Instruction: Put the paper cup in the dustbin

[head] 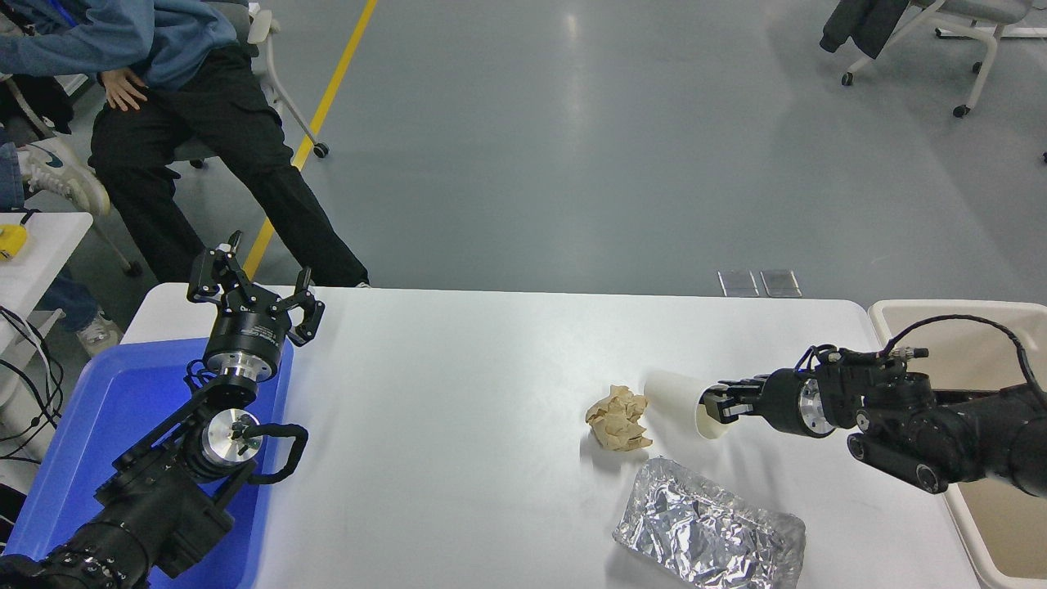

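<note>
The small white tapered paper cup (677, 399) is lying tipped on its side on the white table (458, 393), its open mouth facing the right gripper (713, 406) — whose black fingers are gripping the cup's rim, one reaching inside. Just beside the cup's base is sitting a crumpled brown paper ball (617, 418), with a silver foil tray (708, 537) nearer the camera. The large beige plastic dustbin (965, 523) is standing at the table's right end, and the left gripper (252, 295) is hanging spread apart over the blue plastic tray (106, 409).

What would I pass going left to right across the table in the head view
blue tray → left gripper → crumpled brown paper ball → paper cup, tipped on its side → right gripper at the cup's mouth → dustbin off the right end. The foil tray sits nearer, overlapping these.
</note>
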